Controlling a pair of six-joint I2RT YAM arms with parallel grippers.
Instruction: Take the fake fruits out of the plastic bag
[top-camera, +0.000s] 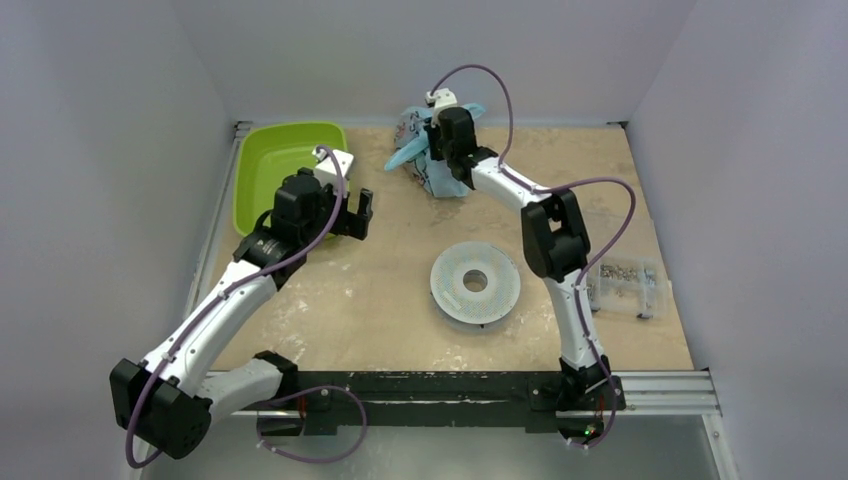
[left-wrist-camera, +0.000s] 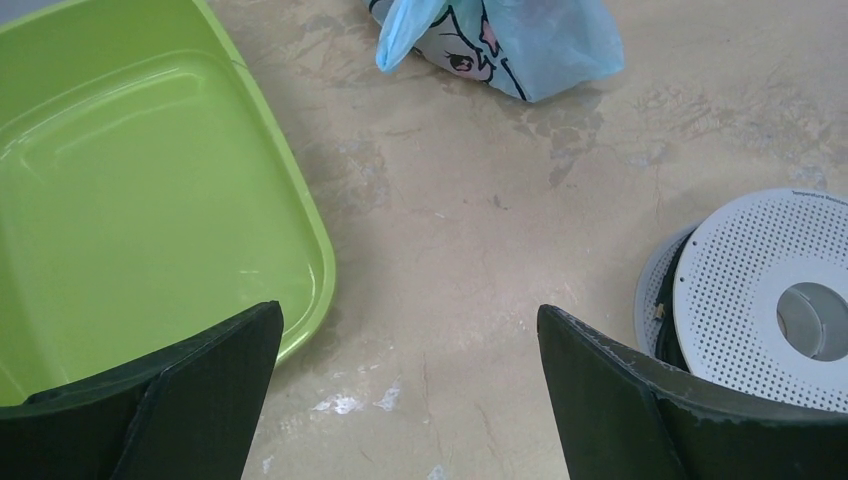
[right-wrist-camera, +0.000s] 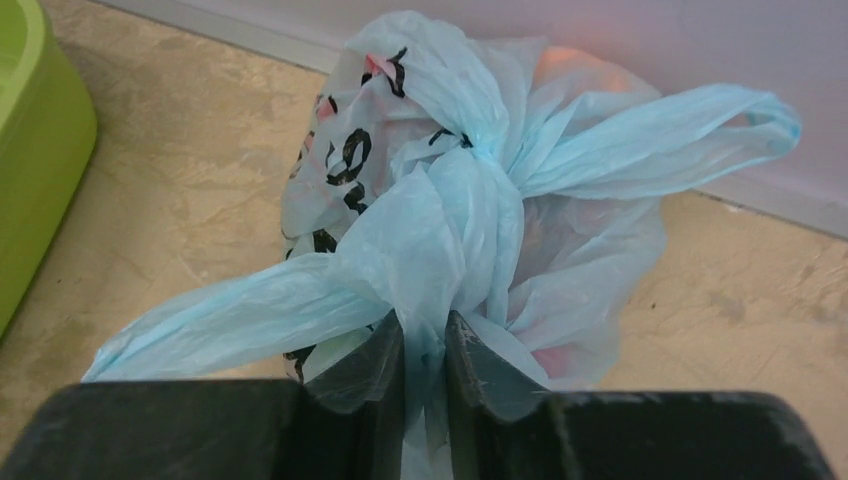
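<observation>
The light-blue plastic bag (top-camera: 425, 160) sits at the back of the table near the wall, its handles tied in a knot. In the right wrist view the bag (right-wrist-camera: 560, 250) fills the middle, and my right gripper (right-wrist-camera: 425, 330) is shut on the bag's plastic just below the knot. The fake fruits are inside; only faint orange and red shapes show through the plastic. The bag also shows in the left wrist view (left-wrist-camera: 545, 40). My left gripper (left-wrist-camera: 410, 330) is open and empty, over bare table beside the tray; it shows in the top view (top-camera: 352, 215).
A lime-green tray (top-camera: 262, 185) stands at the back left, its corner under my left finger (left-wrist-camera: 150, 390). A white perforated spool (top-camera: 476, 283) lies mid-table. A clear box (top-camera: 625, 285) lies at the right.
</observation>
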